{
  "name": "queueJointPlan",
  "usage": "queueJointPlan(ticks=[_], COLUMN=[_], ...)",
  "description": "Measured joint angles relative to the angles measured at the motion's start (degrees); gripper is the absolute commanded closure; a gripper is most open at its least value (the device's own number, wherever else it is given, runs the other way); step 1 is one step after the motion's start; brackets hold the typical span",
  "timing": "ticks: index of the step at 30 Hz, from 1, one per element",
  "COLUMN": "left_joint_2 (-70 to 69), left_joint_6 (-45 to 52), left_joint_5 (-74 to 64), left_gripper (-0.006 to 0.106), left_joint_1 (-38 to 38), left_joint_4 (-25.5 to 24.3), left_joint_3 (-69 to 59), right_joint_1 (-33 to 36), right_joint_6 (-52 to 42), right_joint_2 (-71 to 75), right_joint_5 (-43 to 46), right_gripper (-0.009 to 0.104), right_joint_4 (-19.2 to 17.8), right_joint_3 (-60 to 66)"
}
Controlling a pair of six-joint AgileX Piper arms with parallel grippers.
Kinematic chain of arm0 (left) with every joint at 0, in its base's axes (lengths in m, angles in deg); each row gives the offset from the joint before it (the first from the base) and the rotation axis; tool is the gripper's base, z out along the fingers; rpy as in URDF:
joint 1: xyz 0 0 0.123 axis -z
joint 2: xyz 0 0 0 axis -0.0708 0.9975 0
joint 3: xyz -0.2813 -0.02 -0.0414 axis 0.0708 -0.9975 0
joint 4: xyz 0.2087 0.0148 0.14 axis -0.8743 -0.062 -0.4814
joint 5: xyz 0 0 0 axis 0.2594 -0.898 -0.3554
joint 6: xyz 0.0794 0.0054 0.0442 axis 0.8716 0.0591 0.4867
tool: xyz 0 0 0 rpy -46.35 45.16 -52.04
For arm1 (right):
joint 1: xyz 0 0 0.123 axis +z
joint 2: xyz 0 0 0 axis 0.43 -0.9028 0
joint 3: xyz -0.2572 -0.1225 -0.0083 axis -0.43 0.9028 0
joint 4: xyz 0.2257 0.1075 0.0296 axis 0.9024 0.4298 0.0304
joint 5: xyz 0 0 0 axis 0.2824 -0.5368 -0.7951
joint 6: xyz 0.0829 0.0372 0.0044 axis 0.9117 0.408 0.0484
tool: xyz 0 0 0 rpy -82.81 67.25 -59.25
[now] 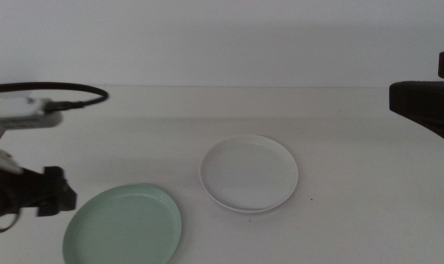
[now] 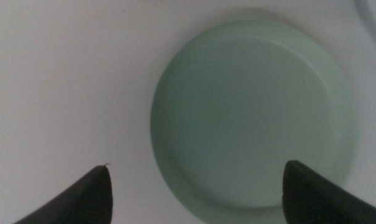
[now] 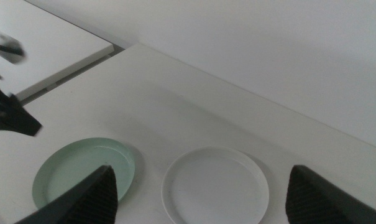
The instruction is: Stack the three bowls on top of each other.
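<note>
The pale mint green bowl (image 1: 124,224) lies on the table at the front left. It fills the left wrist view (image 2: 253,118). The white bowl (image 1: 249,174) lies in the middle of the table, apart from the mint one. Both also show in the right wrist view, the mint bowl (image 3: 82,171) and the white bowl (image 3: 215,186). No grey bowl shows as a separate thing. My left gripper (image 1: 59,196) hovers just left of and above the mint bowl, its jaws wide open and empty (image 2: 197,168). My right gripper (image 3: 201,171) is open and empty, held high at the right.
The right arm (image 1: 427,103) reaches in at the upper right edge of the middle view. A black cable (image 1: 67,92) loops over the left arm. The table's far edge meets a white wall. A second white surface (image 3: 45,43) stands beyond the table's left end.
</note>
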State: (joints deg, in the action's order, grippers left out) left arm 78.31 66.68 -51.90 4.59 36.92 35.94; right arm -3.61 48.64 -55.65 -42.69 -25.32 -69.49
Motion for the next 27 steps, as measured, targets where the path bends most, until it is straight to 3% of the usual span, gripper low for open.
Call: queueJointPlan(ticks=[12,22,25,27], left_joint_2=[23.83,31.37,31.50,31.65], left_joint_6=[1.56,5.32,5.88,5.88], left_joint_5=[9.84,11.97,11.97,11.97], left_gripper=[0.007,0.008,0.017,0.032], left_joint_1=[0.00,0.00,0.00,0.00], left_joint_4=[3.69,6.59,6.72,6.61], left_joint_3=[-0.68,-0.58,-0.48,-0.48], right_joint_1=[0.00,0.00,0.00,0.00], right_joint_6=[0.00,0.00,0.00,0.00], right_joint_2=[0.00,0.00,0.00,0.00], right_joint_5=[0.00,0.00,0.00,0.00], right_gripper=[0.002,0.002,0.002,0.002], right_joint_4=[0.00,0.00,0.00,0.00], right_joint_3=[0.00,0.00,0.00,0.00])
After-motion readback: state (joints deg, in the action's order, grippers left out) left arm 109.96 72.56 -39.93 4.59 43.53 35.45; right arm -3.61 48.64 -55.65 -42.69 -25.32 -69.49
